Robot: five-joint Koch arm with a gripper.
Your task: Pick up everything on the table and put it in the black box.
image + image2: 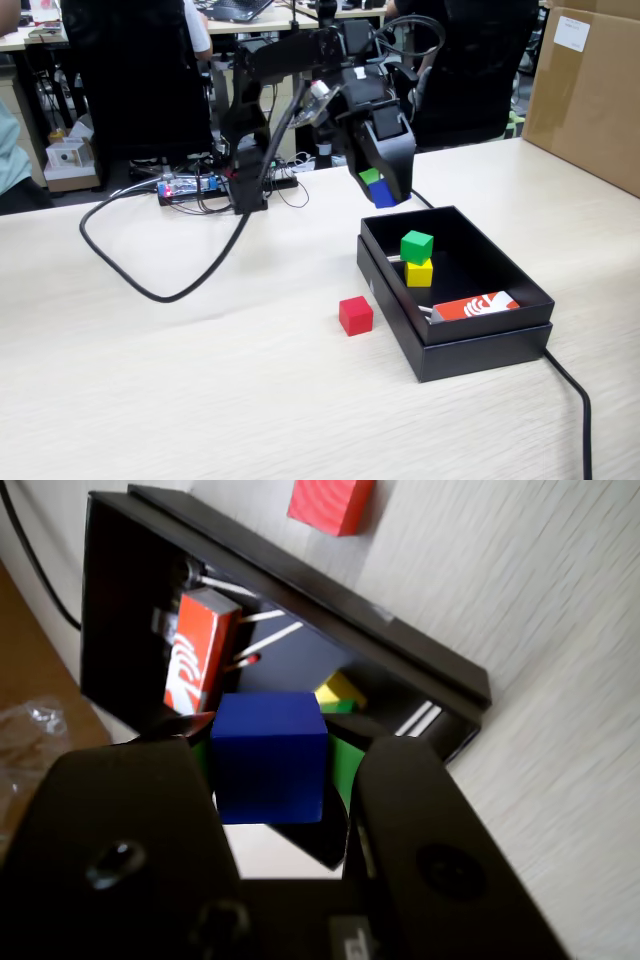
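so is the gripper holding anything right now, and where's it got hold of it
Yes: the gripper is shut on the blue cube, its two jaws pressing on opposite side faces, held in the air at the black box's far corner.

- The black box [470,345] is open at the top; nothing covers it.
- Inside, the green cube [417,246] sits on the yellow cube [419,272] near the left wall in the fixed view, forming a raised stack.
- The orange-and-white matchbox lies at the near end.
- The box floor right of the stack is bare.
- The red cube [355,315] stands alone on the table [200,400], close to the box's left wall, bare tabletop on its other sides.
- A black cable [150,275] loops across the table well left.
- The brown carton [590,90] stands far right.
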